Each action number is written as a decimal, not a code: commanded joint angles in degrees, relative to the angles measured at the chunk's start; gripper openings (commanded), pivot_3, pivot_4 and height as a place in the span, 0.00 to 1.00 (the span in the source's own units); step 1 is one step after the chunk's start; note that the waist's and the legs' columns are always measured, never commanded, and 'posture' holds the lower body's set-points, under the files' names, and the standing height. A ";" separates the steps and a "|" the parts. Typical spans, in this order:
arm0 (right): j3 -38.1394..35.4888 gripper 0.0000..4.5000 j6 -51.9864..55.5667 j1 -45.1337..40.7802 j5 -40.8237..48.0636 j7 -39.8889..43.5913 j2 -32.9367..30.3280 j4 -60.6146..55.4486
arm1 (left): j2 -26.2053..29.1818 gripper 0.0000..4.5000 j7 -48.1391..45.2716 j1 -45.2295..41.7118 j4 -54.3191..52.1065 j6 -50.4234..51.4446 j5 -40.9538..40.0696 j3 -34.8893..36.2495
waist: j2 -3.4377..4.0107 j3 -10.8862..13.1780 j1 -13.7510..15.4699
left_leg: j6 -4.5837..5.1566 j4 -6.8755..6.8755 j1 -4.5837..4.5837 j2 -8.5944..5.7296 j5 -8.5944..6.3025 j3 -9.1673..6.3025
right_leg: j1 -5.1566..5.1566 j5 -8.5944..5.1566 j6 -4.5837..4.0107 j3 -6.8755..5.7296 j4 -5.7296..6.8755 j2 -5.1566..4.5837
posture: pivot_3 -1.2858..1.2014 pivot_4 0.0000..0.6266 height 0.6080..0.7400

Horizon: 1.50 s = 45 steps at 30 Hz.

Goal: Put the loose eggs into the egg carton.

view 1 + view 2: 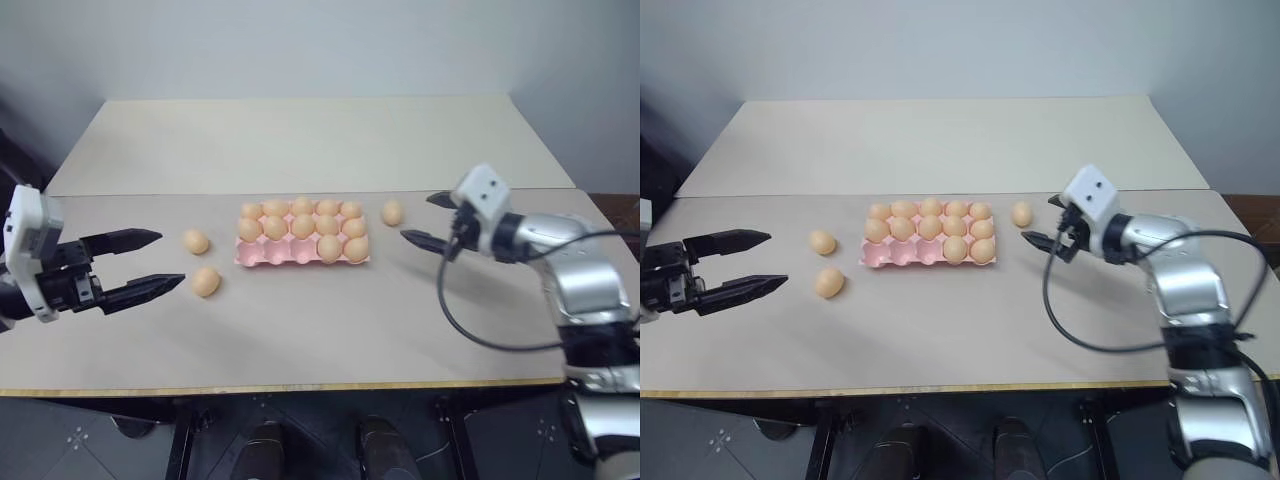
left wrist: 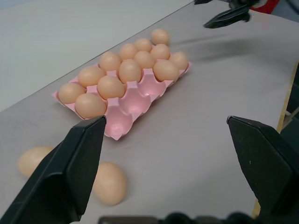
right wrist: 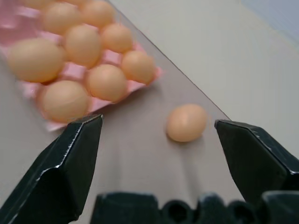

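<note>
Two wide-open pincers flank the egg carton on the bench.

The left pincer point(image 1: 152, 263), nearest the camera, hangs spread and empty to the left of the egg carton point(image 1: 262, 258); two loose eggs point(image 1: 206, 281) point(image 1: 196, 241) lie on the bench point(image 1: 320, 330) between it and the carton. The carton's front row has three empty cups at its left end. A third loose egg point(image 1: 392, 212) lies just right of the carton, near the right pincer point(image 1: 428, 219), also wide and empty.
</note>
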 commanded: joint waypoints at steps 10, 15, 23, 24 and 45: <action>1.94 0.99 -17.21 -19.78 -10.78 -19.80 13.23 42.88 | 0.41 1.00 -0.30 0.49 -1.16 -0.08 -0.85 2.30 | 0.00 0.00 -0.81 | -0.14 -0.13 -0.11 0.00 0.08 0.01 | -0.15 0.02 -0.03 0.00 0.01 -0.02 | 0.52 0.24 1.00; 1.10 0.87 -20.51 -21.92 -10.69 -19.78 15.18 49.63 | 0.32 1.00 -0.34 0.93 -1.27 -0.21 -0.81 2.66 | 0.00 0.00 -1.17 | -0.23 -0.21 -0.11 0.00 0.14 0.01 | -0.17 0.02 -0.04 0.02 0.01 -0.01 | 0.52 0.24 1.00; -1.62 0.41 -21.03 -22.15 -8.63 -18.70 15.66 46.35 | 0.40 1.00 -0.28 1.21 -1.47 -0.55 -0.54 3.05 | 0.00 0.00 -1.39 | -0.24 -0.24 -0.09 0.00 0.15 0.01 | -0.22 0.02 -0.04 0.06 0.07 0.01 | 0.52 0.24 1.00; -1.95 0.40 -20.30 -21.56 -8.28 -18.11 15.33 43.43 | 0.39 1.00 -0.28 1.20 -1.50 -0.61 -0.52 3.07 | 0.00 0.00 -1.39 | -0.24 -0.24 -0.09 0.00 0.15 0.00 | -0.22 0.02 -0.04 0.06 0.07 0.01 | 0.52 0.24 1.00; 18.15 0.40 -0.80 -4.66 -9.80 -6.77 23.36 -2.11 | 0.39 1.00 0.29 0.24 -1.59 -0.84 -0.11 2.49 | -0.04 -0.04 -1.06 | -0.35 -0.24 -0.55 0.03 0.21 0.01 | -0.94 0.04 -0.06 0.15 0.51 0.06 | 0.52 0.24 1.00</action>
